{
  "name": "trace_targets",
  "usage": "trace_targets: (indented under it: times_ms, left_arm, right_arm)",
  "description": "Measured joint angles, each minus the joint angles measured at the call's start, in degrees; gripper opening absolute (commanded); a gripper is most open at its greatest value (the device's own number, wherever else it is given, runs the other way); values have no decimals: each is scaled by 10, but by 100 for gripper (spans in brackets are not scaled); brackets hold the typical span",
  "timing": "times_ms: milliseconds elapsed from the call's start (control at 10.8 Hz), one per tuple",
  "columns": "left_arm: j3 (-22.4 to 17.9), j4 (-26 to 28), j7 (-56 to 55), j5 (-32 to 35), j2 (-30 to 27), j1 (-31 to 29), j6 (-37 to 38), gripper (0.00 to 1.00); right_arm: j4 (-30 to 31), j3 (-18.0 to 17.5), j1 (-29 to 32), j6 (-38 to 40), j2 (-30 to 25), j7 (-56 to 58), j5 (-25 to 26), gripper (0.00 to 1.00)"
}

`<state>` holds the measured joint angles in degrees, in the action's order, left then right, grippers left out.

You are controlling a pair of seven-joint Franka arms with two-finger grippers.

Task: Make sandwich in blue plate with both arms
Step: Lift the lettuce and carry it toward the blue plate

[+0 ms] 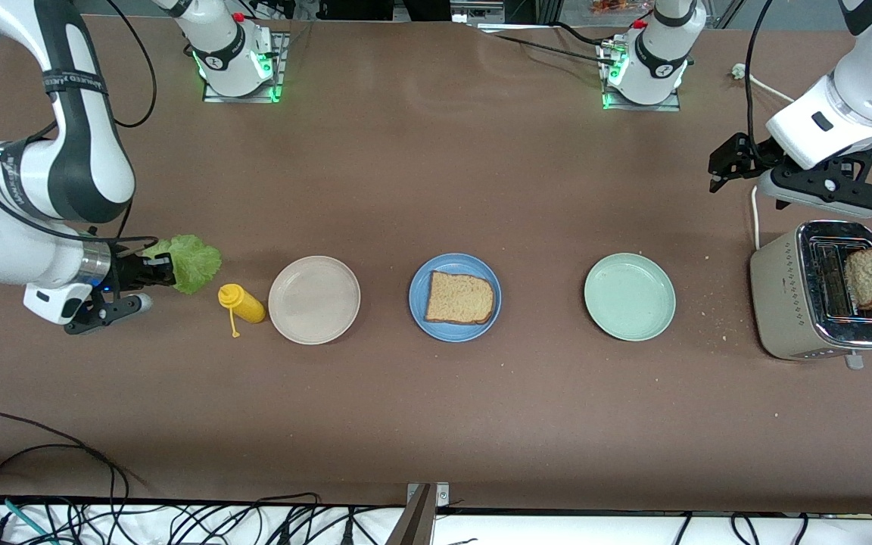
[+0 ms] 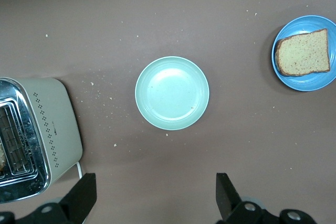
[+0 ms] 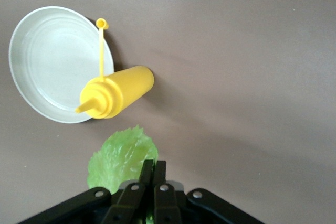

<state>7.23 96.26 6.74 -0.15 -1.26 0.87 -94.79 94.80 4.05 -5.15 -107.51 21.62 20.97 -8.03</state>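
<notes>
You have the right gripper (image 1: 160,271) up over the table (image 1: 436,424) at the right arm's end, its two black fingers (image 3: 152,174) pinched together on the edge of a ruffled green lettuce leaf (image 1: 188,261). In the right wrist view the leaf (image 3: 122,157) hangs from the closed fingertips, with bare brown tabletop under it.

Just beside the leaf, toward the middle of the table, a yellow plastic squeeze bottle (image 1: 242,303) stands upright with its cap dangling on a thin strap. It stands close to the rim of a round beige plate (image 1: 314,300), as the right wrist view shows.

Your round sky-blue plate (image 1: 455,297) sits in the middle of the row, and one squarish brown-crusted toast slice (image 1: 459,298) lies flat on it. Nothing is on top of that slice.

Toward the left arm's end stands a round pale green plate (image 1: 630,296). Next along is a beige and chrome toaster (image 1: 822,299), with a second toast slice (image 1: 870,277) sticking up out of one slot.

Your left gripper (image 1: 725,165) hangs in the air close to the toaster, holding nothing. In the left wrist view its fingers (image 2: 84,196) stand wide apart.
</notes>
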Motion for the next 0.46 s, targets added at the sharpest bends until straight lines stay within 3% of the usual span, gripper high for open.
trace_targets:
  times_ms: [464]
  left_arm:
    - [0, 0, 0, 0, 0, 0, 0, 100]
  right_arm:
    - [-10, -5, -13, 52, -45, -31, -3, 0]
